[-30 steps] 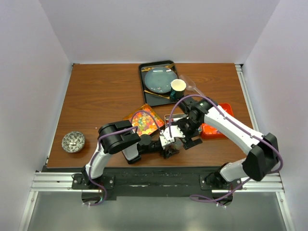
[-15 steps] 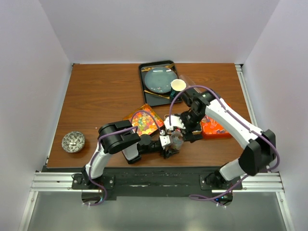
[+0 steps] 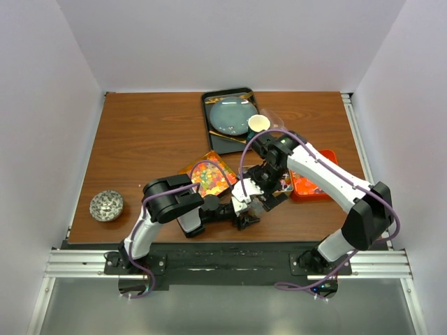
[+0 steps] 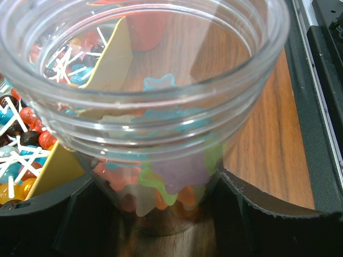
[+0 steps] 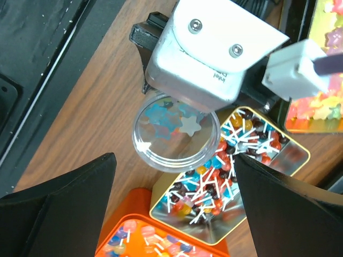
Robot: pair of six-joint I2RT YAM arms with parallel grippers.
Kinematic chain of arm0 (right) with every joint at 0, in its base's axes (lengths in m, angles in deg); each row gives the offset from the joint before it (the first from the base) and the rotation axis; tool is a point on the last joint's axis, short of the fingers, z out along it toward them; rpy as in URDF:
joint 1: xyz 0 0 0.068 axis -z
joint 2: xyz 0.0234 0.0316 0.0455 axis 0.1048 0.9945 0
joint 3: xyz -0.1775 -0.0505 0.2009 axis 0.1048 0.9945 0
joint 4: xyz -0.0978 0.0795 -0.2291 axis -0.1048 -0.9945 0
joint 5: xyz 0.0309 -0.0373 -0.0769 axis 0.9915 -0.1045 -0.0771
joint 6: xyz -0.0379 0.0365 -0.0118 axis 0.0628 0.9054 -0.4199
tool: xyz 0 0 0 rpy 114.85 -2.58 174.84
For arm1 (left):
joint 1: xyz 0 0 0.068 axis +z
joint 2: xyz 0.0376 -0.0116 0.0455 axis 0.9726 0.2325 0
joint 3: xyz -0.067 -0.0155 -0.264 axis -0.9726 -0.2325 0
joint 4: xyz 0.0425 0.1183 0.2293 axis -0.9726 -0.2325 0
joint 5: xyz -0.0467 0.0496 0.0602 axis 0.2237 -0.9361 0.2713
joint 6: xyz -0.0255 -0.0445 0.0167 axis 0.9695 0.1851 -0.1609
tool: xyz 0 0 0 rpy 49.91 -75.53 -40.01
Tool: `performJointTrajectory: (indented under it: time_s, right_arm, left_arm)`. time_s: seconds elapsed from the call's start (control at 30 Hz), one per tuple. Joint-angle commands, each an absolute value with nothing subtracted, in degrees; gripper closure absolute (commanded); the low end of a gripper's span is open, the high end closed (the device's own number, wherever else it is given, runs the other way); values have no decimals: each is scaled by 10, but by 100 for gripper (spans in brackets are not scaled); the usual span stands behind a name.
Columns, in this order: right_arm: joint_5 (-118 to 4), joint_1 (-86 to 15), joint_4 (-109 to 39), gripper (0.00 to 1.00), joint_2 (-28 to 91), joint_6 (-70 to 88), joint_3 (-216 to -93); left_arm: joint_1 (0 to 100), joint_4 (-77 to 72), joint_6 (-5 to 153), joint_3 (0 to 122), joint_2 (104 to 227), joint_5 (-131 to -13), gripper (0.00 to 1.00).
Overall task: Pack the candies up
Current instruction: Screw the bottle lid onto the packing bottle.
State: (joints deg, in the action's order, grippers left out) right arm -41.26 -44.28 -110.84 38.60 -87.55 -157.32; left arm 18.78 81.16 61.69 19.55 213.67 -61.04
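Note:
My left gripper (image 3: 244, 211) is shut on a clear plastic jar (image 5: 176, 128), upright on the table; its fingers (image 4: 252, 214) press on the jar (image 4: 150, 120). Several pastel star-shaped candies (image 4: 177, 174) lie in the jar's bottom. My right gripper (image 5: 174, 158) hangs open and empty above the jar (image 3: 253, 204), fingers (image 5: 64, 209) wide apart; in the top view it (image 3: 269, 188) is just right of the left gripper. A gold tin (image 5: 225, 187) of tiny lollipop candies touches the jar. An orange tin (image 5: 144, 241) holds more lollipops. A tray of multicoloured candies (image 3: 209, 177) lies left of the jar.
A black tray (image 3: 209, 132) with a grey-blue plate stands at the back, a green cup (image 3: 259, 124) at its right edge beside a clear bag (image 3: 278, 123). A grey speckled round thing (image 3: 106, 205) sits far left. The table's near edge (image 5: 48, 80) runs close in front of the jar.
My right arm's forearm has swung left and toward the back; its gripper has stayed over the jar. The left arm and jar have not moved.

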Motion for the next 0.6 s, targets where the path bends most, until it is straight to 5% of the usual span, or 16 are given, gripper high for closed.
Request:
performJointTrajectory:
  time_s: [0.0, 0.57]
  right_arm:
    - [-390, -450, -1133, 6, 402, -905, -1573]
    - [-369, -458, -1092, 25, 407, -850, -1548]
  left_arm:
    - [189, 771, 589, 183, 2172, -611, 100]
    - [190, 771, 594, 186, 2177, -611, 100]
